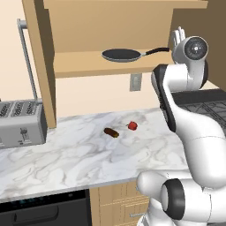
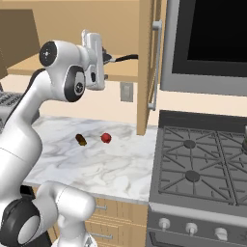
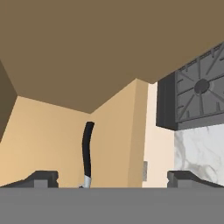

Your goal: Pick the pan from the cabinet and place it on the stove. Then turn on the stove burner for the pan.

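The dark round pan (image 1: pixel 121 54) lies on the wooden shelf of the open cabinet (image 1: pixel 88 66), its thin black handle (image 1: pixel 158 50) pointing right. My gripper (image 1: pixel 178 38) is held at shelf height just right of the handle's end, open and holding nothing. In the hand view the handle (image 3: pixel 87 153) runs away ahead, between the two wide-apart finger tips (image 3: pixel 41 178) and closer to the left one. The stove (image 2: pixel 202 164), with dark grates and a row of knobs (image 2: pixel 191 227) on its silver front, stands to the right of the counter.
The cabinet's open door (image 2: pixel 147 67), with its bar handle, hangs between shelf and stove. A black microwave (image 2: pixel 212 38) hangs above the stove. A toaster (image 1: pixel 20 123), a small red item (image 1: pixel 132 126) and a brown one (image 1: pixel 111 132) are on the marble counter (image 1: pixel 79 154).
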Motion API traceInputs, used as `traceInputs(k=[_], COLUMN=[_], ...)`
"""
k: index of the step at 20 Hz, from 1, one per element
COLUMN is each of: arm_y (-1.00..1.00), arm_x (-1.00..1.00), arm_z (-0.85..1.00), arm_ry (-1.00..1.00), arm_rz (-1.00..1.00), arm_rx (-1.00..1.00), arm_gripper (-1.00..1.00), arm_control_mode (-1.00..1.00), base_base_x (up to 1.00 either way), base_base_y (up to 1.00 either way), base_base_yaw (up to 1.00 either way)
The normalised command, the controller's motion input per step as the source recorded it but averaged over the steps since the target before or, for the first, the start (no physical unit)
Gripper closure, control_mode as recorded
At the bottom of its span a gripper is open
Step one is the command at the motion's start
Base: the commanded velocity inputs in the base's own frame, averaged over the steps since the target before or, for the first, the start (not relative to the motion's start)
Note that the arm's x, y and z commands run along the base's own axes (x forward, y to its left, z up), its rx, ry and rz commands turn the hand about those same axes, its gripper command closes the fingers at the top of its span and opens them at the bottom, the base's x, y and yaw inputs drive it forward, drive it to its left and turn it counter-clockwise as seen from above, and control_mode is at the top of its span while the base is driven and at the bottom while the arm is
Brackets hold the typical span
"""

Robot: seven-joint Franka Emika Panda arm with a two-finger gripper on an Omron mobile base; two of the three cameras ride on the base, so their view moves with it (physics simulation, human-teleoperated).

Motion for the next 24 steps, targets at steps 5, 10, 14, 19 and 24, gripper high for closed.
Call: traceInputs(k=[5, 10, 14, 19, 24], arm_y=[0.0, 0.06, 0.13, 0.01, 0.01], arm_x=[0.05, 0.16, 0.21, 0.25, 0.28], arm_z=[0.0, 0.0, 0.0, 0.0, 0.0], arm_ry=[0.0, 0.0, 0.0, 0.0, 0.0], arm_rz=[0.0, 0.0, 0.05, 0.14, 0.18], arm_rx=[0.0, 0.0, 0.0, 0.04, 0.06], arm_gripper=[-1.0, -1.0, -1.0, -1.0, -1.0], arm_control_mode=[-1.0, -1.0, -1.0, -1.0, -1.0], base_base_x=[0.0, 0.0, 0.0, 0.0, 0.0], base_base_y=[0.0, 0.0, 0.0, 0.0, 0.0], base_base_yaw=[0.0, 0.0, 0.0, 0.0, 0.0])
